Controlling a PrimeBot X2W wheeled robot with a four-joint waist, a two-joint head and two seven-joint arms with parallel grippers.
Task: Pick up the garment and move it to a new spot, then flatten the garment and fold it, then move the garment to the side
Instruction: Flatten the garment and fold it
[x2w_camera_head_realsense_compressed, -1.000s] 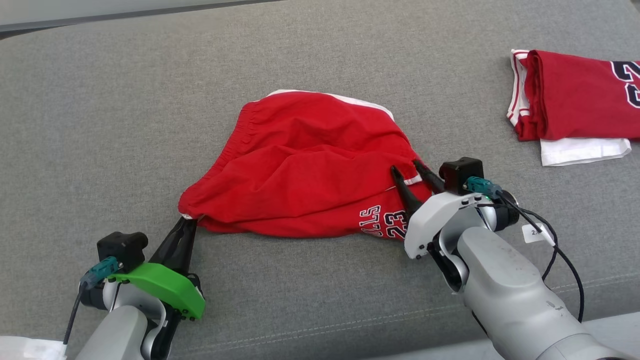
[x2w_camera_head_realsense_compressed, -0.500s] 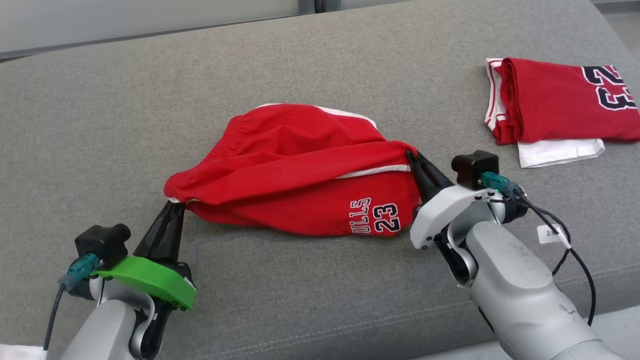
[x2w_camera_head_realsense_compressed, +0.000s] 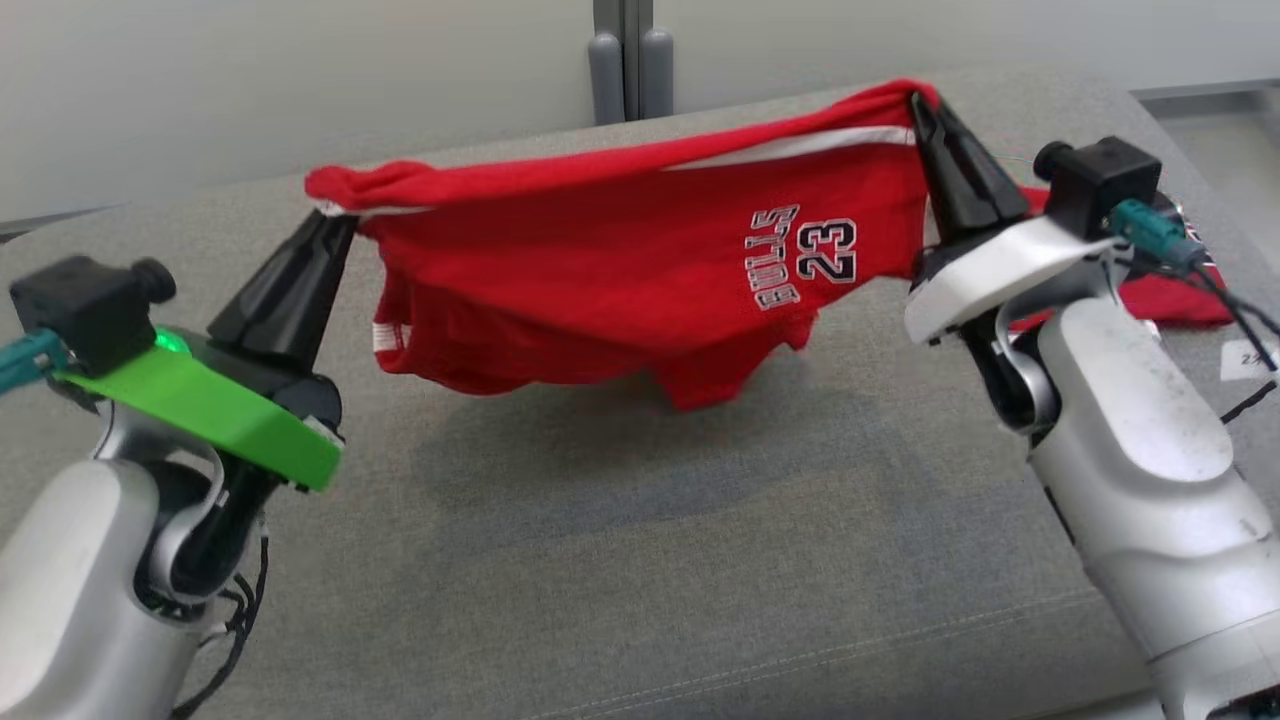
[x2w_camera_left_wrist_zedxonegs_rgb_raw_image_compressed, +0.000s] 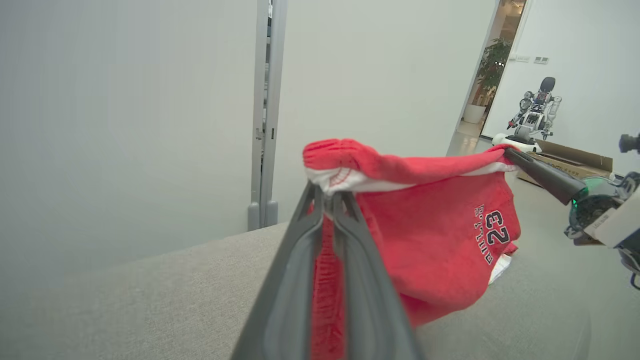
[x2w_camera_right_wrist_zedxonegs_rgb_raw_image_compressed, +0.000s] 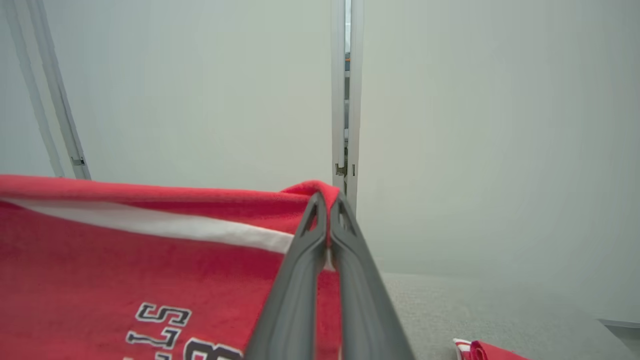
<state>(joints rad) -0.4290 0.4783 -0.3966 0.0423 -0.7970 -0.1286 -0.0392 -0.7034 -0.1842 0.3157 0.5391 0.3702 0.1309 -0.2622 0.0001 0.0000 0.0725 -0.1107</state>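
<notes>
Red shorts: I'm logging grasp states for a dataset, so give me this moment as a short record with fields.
garment: red shorts, "BULLS 23" print facing the head camera
left: left claw shut on one top corner
right: right claw shut on the opposite top corner
state: stretched between both claws, hanging over the gray cushion; whether the lowest fold touches it is unclear
nearby: folded red garment behind the right arm

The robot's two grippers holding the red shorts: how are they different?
The left gripper has a green mount; the right gripper has a white one. The right gripper holds its end of the red shorts higher in the head view. Both are shut on the shorts, hanging over the gray cushion.
</notes>
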